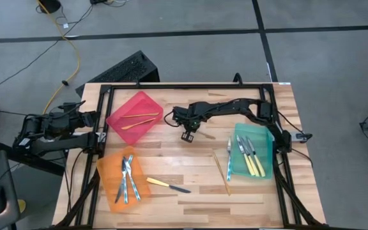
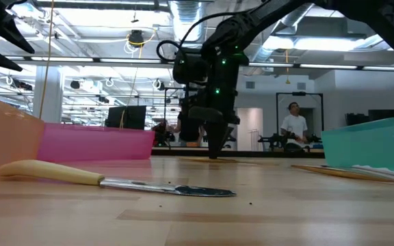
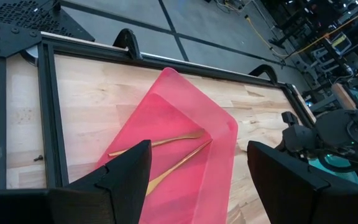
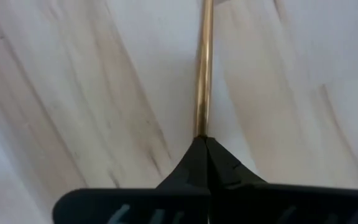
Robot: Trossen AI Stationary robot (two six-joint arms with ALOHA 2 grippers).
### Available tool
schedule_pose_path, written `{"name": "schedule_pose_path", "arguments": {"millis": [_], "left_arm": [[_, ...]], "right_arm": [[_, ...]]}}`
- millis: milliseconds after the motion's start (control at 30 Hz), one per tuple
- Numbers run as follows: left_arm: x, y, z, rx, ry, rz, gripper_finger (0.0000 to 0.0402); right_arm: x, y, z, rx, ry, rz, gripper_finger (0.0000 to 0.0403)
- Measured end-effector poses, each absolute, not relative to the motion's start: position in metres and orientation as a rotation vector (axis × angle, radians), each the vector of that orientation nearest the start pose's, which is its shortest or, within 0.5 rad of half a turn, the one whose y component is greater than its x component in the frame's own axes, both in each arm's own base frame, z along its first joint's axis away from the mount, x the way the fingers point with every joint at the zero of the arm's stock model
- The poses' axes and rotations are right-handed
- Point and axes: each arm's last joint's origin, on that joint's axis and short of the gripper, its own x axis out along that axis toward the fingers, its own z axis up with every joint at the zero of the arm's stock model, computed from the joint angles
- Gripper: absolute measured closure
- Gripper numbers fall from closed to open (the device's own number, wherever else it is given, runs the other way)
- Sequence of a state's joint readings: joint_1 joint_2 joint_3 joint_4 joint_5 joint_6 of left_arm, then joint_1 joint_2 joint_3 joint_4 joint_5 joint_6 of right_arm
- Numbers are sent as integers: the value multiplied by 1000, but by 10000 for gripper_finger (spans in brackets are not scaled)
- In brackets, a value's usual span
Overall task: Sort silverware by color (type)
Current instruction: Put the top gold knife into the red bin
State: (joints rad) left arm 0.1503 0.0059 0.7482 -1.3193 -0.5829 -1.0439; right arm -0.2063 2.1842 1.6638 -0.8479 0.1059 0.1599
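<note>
My right gripper (image 1: 188, 136) stands over the middle of the table, pointing down, shut on a slim gold piece of silverware (image 4: 204, 74). My left gripper (image 3: 199, 148) waits open at the table's left edge, facing the red bin (image 1: 135, 117), which holds two gold pieces (image 3: 166, 152). Silvery-blue pieces (image 1: 128, 179) lie in the orange bin (image 1: 110, 167). Yellow-handled pieces (image 1: 253, 158) lie in the green bin (image 1: 264, 135). Flat on the wood lie a yellow-handled knife (image 1: 168, 185), another gold piece (image 1: 221, 171) and a silvery piece (image 1: 229, 156). My right gripper pinches the gold piece's thin shaft (image 4: 201, 127) between its two fingertips (image 4: 191, 155), coming from above and pointing down. The shaft runs straight out from the tips over the wood. Whether it is lifted clear of the table I cannot tell.
A black frame (image 1: 171, 86) runs round the tabletop. Bare wood lies between the red bin and the green bin and along the near edge. In the low view the yellow-handled knife (image 2: 115, 181) lies close in front, and a person stands far off in the room.
</note>
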Motion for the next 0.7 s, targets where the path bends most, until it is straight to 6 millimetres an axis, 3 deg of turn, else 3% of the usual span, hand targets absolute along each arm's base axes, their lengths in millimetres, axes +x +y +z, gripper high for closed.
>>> {"name": "schedule_pose_path", "arguments": {"millis": [600,700], "left_arm": [[-29,12,265,-842,150,934,155],[-29,12,265,-842,150,934,155]], "right_arm": [[438,-95,179,191,1250,-373,402],[438,-97,181,155,1251,-340,384]]}}
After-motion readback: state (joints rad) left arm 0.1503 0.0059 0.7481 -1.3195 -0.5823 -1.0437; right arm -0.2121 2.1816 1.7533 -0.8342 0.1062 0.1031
